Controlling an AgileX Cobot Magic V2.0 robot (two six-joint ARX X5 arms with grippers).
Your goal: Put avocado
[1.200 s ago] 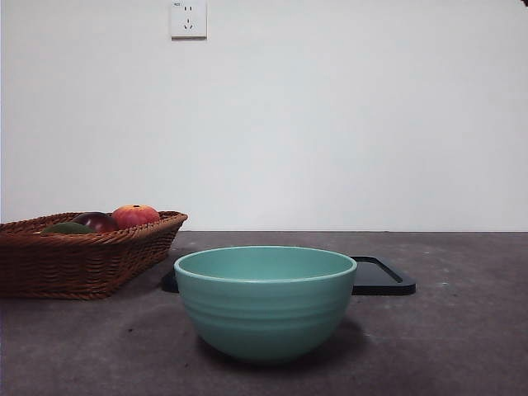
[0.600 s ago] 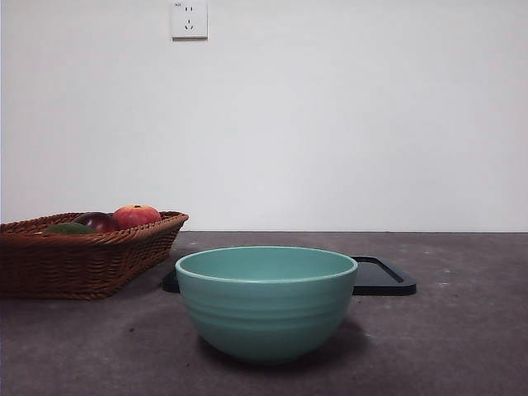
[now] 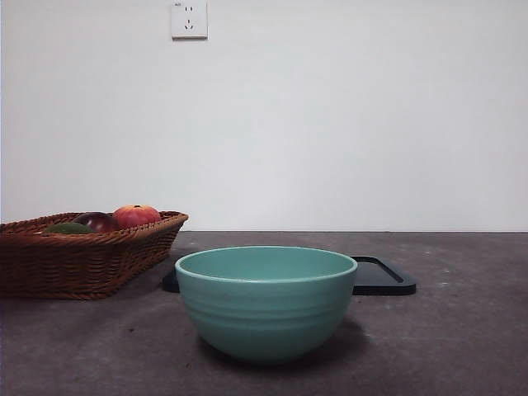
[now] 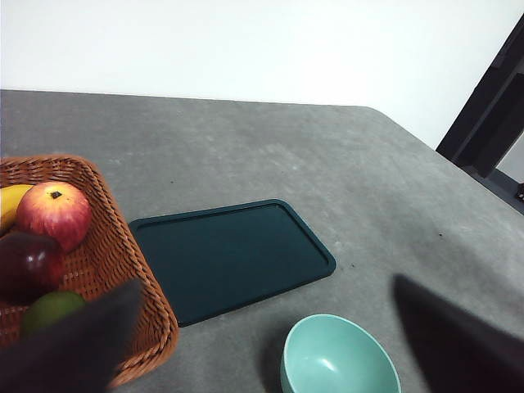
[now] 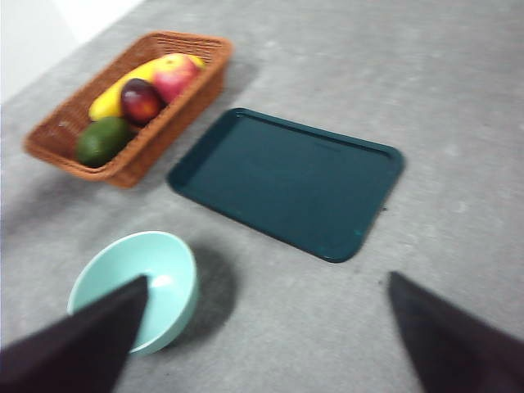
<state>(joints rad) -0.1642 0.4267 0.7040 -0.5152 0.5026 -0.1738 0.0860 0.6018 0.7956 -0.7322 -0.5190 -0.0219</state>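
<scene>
Lying in the wicker basket (image 5: 57, 139), the avocado (image 5: 101, 140) bears no readable label.

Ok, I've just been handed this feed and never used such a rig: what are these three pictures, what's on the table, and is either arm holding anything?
It is a two-armed robot at a grey table. One picture comes from a low front camera looking level across the table. The other two come from cameras on each wrist, and the dark shapes at their bottom edges are that arm's own jaws. The left gripper and right gripper are both open and hold nothing.

On the table are a wicker basket, a dark tray and an empty teal bowl. The avocado lies in the basket with a dark red fruit, an apple and a banana.
</scene>
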